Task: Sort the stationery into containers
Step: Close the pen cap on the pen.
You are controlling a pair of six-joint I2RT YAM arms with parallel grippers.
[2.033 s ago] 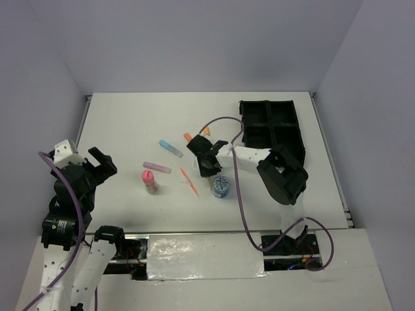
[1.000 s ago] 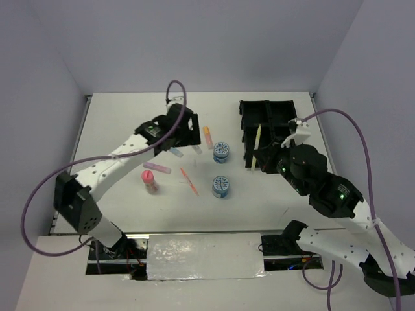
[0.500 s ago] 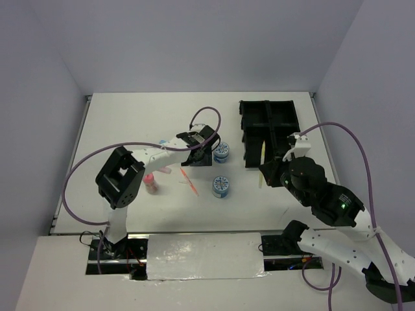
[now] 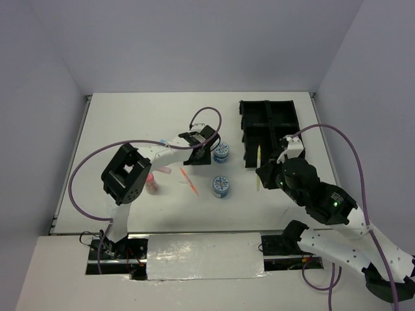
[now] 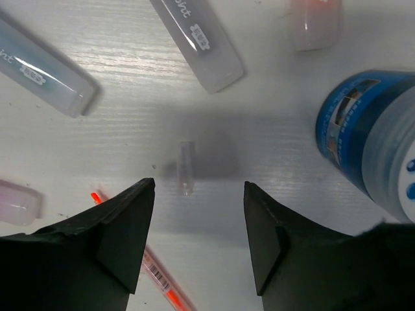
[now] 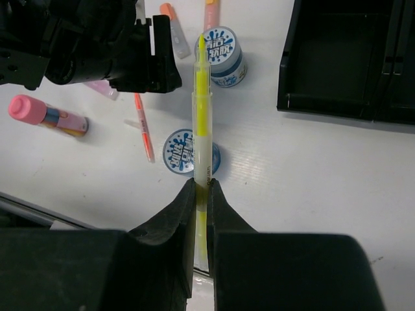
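My left gripper [image 5: 198,223] hangs open low over the table, nothing between its fingers [image 5: 123,240]. Just beyond them lies a small clear cap-like piece [image 5: 186,167]. A blue-white tub [image 5: 369,149] stands right of it, and highlighter sticks [image 5: 198,39] lie ahead. An orange pen [image 5: 155,278] runs under the left finger. My right gripper [image 6: 202,188] is shut on a thin yellow pen [image 6: 201,129], held in the air over the black tray's near edge. From above, the left gripper [image 4: 201,152] sits beside one tub [image 4: 222,152]; a second tub [image 4: 220,186] stands nearer.
A pink bottle [image 4: 150,183] and a purple highlighter [image 4: 159,168] lie left of the orange pen [image 4: 189,181]. The left arm's forearm and purple cable arch over the table's middle left. The tray's compartments [image 6: 350,58] look dark and open.
My left gripper has moved right and down, up to the tub, and its jaws have narrowed somewhat. The right gripper has carried the yellow pen up and right to the tray.
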